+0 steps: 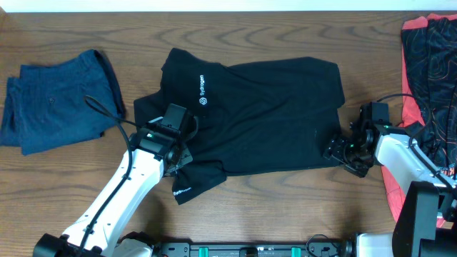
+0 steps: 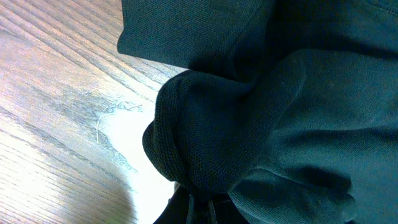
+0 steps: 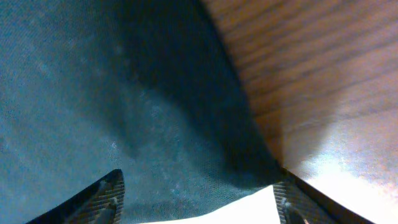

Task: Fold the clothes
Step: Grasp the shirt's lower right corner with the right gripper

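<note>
The black clothes (image 1: 264, 114), with a small white logo (image 1: 202, 89), lie spread across the middle of the table. My left gripper (image 1: 176, 153) is at the garment's lower left part and is shut on a bunched fold of the black fabric (image 2: 205, 143), which is pinched at the bottom edge of the left wrist view. At the garment's lower right corner, my right gripper (image 1: 337, 150) is open. Its two fingers (image 3: 106, 193) stand wide apart on either side of the fabric corner (image 3: 186, 155).
A dark blue garment (image 1: 57, 107) lies folded at the left of the wooden table (image 1: 285, 193). A red-and-black patterned piece (image 1: 428, 71) lies along the right edge, just behind the right arm.
</note>
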Action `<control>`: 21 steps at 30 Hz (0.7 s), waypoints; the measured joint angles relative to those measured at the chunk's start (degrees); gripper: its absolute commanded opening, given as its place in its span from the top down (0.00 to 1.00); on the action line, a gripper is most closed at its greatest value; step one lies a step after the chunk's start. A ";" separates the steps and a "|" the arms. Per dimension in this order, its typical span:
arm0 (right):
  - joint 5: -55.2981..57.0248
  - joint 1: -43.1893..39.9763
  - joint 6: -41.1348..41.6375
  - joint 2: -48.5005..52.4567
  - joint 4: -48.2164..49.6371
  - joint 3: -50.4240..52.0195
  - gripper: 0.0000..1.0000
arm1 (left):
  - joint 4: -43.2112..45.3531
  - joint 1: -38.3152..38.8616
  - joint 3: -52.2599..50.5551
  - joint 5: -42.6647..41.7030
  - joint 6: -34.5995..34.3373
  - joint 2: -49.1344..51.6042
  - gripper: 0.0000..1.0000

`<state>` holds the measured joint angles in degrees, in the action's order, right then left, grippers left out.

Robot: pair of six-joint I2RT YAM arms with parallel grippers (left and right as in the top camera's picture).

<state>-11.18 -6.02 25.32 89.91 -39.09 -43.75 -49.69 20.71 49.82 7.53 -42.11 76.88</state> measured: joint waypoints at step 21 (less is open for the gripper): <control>5.09 0.00 9.70 -0.20 3.58 1.16 0.99 | -0.02 0.00 0.00 0.00 2.51 0.00 0.94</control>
<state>-6.09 -6.02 35.03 89.71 -35.51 -42.59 -49.71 20.71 49.82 7.53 -39.59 76.88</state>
